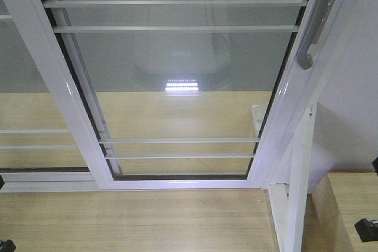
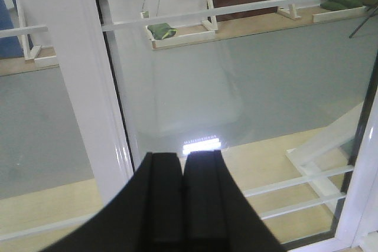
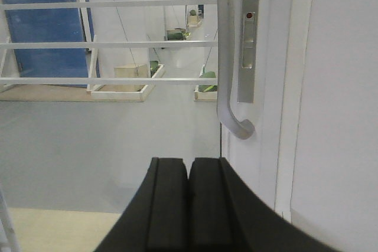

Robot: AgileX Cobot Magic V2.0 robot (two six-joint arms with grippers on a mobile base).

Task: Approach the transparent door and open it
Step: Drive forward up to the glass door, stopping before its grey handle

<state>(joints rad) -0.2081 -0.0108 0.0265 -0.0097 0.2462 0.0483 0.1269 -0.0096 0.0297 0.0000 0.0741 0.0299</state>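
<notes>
The transparent door [image 1: 177, 75] fills the front view: clear glass in a white frame with thin white horizontal bars. Its curved grey pull handle [image 1: 313, 33] runs down the right stile. In the right wrist view the handle [image 3: 227, 75] hangs just above and right of my right gripper [image 3: 188, 160], which is shut and empty, a short way off the handle. My left gripper [image 2: 181, 154] is shut and empty, facing the glass [image 2: 248, 87] beside a white stile [image 2: 77, 87]. Neither gripper touches the door.
A second white-framed glass panel [image 1: 23, 110] without a handle overlaps on the left. A white wall [image 1: 354, 116] and a white post [image 1: 298, 193] stand right of the door. A wooden surface [image 1: 348, 205] lies at lower right. A wood floor [image 1: 136, 219] lies in front.
</notes>
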